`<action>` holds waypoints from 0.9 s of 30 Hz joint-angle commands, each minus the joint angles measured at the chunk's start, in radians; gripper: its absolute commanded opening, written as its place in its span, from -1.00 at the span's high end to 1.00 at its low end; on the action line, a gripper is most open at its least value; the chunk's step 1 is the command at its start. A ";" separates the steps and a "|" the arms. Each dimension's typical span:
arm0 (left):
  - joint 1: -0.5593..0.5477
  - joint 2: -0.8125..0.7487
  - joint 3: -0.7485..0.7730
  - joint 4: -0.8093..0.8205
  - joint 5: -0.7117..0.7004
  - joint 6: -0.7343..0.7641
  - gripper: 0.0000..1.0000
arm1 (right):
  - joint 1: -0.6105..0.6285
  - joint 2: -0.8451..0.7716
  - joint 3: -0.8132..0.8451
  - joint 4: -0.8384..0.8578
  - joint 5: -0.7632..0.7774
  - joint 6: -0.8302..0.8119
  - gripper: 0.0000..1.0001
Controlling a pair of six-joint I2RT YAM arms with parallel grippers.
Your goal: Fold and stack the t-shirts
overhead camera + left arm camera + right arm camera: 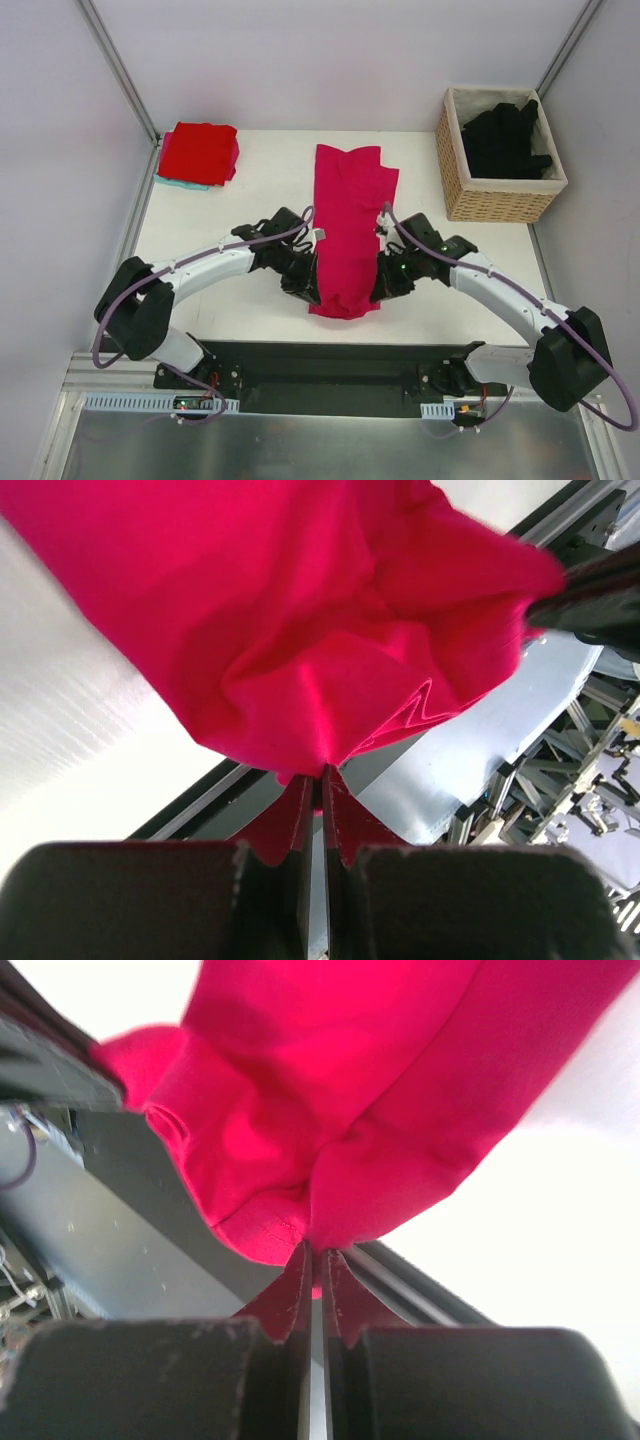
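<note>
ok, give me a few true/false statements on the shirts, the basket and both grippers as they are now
1. The left gripper and right gripper are both shut on the near end of the long magenta-pink cloth t-shirt. True.
2. The woven wicker basket is empty. False: it holds black cloth t-shirts.
3. The folded bright red cloth t-shirt lies at the far left corner of the white table. True.
4. The red t-shirt touches the magenta-pink one. False: they lie apart, with bare table between them.
</note>
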 commanded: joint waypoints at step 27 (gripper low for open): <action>0.213 0.418 0.539 -0.097 0.067 0.148 1.00 | -0.347 0.509 0.566 -0.148 -0.156 -0.353 0.99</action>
